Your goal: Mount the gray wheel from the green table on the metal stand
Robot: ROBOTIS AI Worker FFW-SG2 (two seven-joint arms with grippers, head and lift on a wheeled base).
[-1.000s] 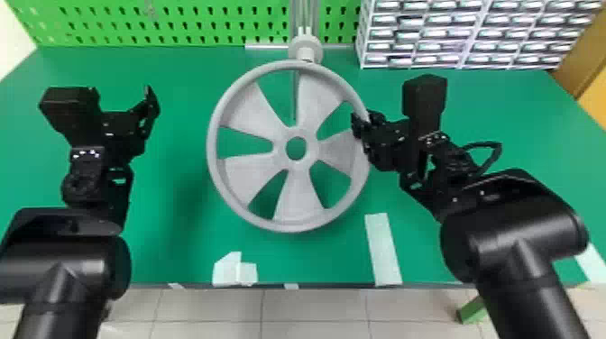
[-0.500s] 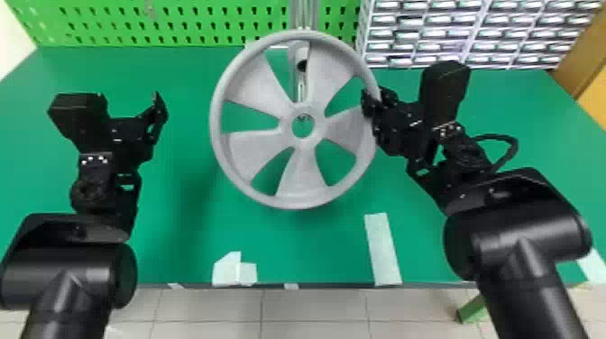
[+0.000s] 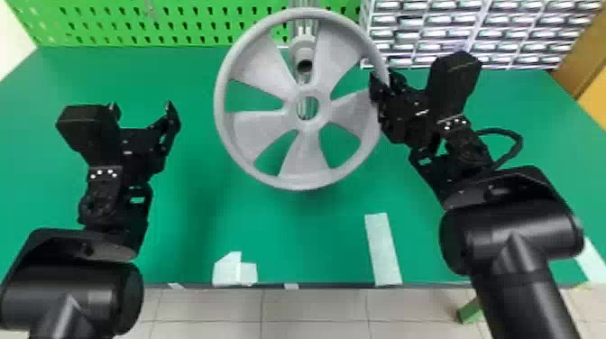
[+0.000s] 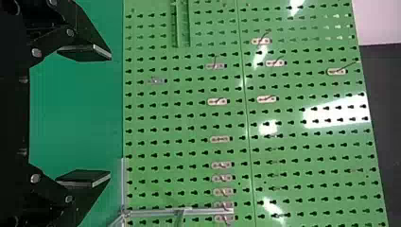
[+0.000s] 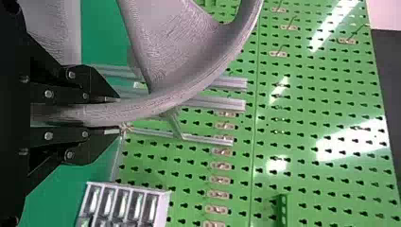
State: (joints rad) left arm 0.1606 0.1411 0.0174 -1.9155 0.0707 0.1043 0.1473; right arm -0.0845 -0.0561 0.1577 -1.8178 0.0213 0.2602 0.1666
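Note:
In the head view my right gripper (image 3: 383, 92) is shut on the right rim of the gray wheel (image 3: 302, 173), which is held up off the green table with its face toward the camera. Behind the wheel rises the metal stand (image 3: 304, 47); its round end shows between two spokes, above the hub hole. In the right wrist view the wheel's rim (image 5: 189, 92) runs between the fingers of my right gripper (image 5: 116, 116), with the stand's bars (image 5: 227, 103) beyond. Left of the wheel, my left gripper (image 3: 142, 110) stands open and apart from it; the left wrist view shows that gripper (image 4: 87, 116) with an empty gap.
The green table (image 3: 297, 234) carries white tape pieces (image 3: 382, 248) near its front edge. A green pegboard (image 3: 189, 22) stands along the back. At the back right is a rack of small drawers (image 3: 455, 34), behind my right gripper.
The wheel has moved up toward the back in the head view with my right gripper, so the stand's end now shows through a spoke gap. My left gripper has shifted slightly right.

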